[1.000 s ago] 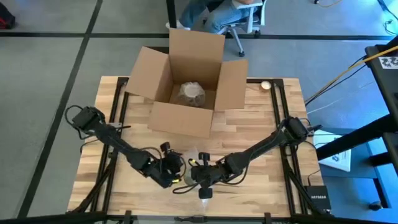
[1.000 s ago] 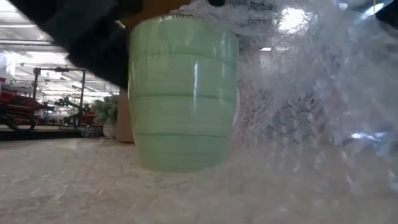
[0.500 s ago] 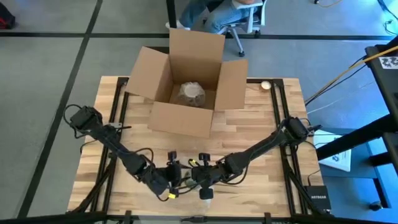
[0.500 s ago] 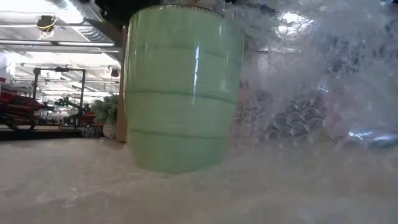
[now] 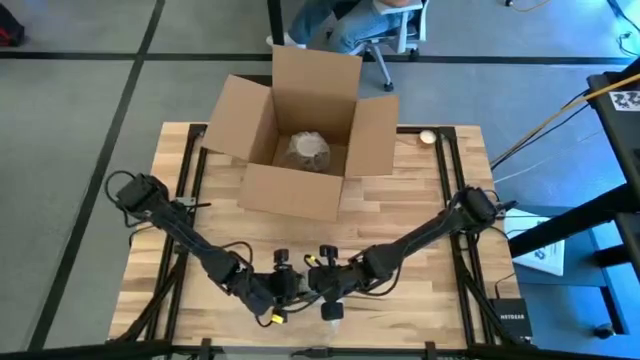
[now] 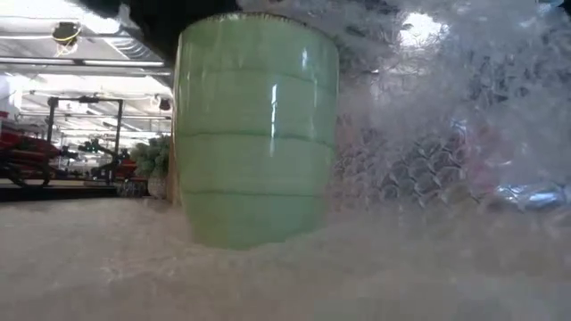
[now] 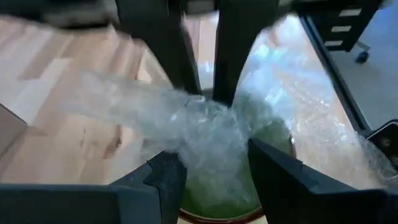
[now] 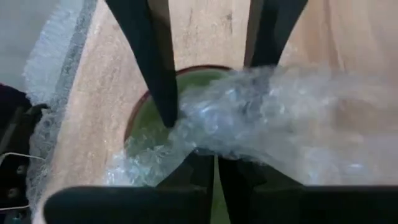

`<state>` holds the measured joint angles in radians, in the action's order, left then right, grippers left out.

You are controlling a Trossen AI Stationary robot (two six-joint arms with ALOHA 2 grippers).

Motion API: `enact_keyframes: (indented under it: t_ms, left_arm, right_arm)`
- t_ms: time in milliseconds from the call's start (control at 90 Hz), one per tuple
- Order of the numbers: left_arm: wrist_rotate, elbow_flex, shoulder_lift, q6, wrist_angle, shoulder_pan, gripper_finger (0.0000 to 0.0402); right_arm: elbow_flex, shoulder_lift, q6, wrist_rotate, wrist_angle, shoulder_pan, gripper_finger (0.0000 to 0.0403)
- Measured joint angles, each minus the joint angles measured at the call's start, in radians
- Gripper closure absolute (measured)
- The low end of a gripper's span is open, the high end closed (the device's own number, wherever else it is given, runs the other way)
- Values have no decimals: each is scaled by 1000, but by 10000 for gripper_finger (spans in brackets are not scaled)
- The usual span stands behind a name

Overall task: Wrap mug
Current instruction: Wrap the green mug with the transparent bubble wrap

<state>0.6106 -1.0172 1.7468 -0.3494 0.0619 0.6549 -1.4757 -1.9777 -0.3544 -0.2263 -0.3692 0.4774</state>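
The green mug (image 6: 257, 152) stands upright on a bubble-wrap sheet (image 6: 446, 143) near the table's near edge. In the high view both arms hide it. Part of the wrap is drawn up and bunched over the mug's mouth (image 8: 144, 112). My right gripper (image 5: 322, 272) (image 8: 216, 160) is above the mouth, shut on that bunch. My left gripper (image 5: 283, 284) (image 7: 214, 158) is open just left of it. Its fingers stand one on each side of the bunch (image 7: 208, 134), over the mug's rim (image 7: 211, 216). My right gripper pinches the gathered wrap (image 8: 214, 144) between its two fingers, several crumpled layers together, from above and pointing down over the mug's mouth. From the pinch the wrap runs off to one side and down to the table. Whether my left gripper's open fingers (image 7: 166, 177) touch the bunch between them, I cannot tell.
An open brown cardboard box (image 5: 250, 190) stands at the table's far middle with a wrapped bundle (image 5: 308, 148) inside. A small pale round thing (image 5: 427, 137) lies at the far right. Bare wood lies left and right of the arms.
My left gripper has moved toward the table's near edge and right, up to the mug and my right gripper. In the low view the mug shifted slightly and still stands upright.
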Motion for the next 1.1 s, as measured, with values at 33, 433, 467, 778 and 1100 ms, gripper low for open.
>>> enact_keyframes:
  t_ms: [33,433,467,778,1100]
  left_arm:
    - [-2,0,4,-8,3,-2,249]
    - [-4,-1,9,-34,5,-1,249]
    - [-4,-1,9,-38,5,-1,249]
    - [-4,-1,10,-41,4,-1,249]
    - [-5,0,1,-44,1,-1,249]
  right_arm:
    - [0,2,1,1,-1,0,395]
    - [-145,14,124,-7,-276,0,395]
    - [-164,14,130,-8,-301,0,395]
    - [-257,10,204,-34,-249,0,395]
    - [-244,-168,196,-7,-262,0,395]
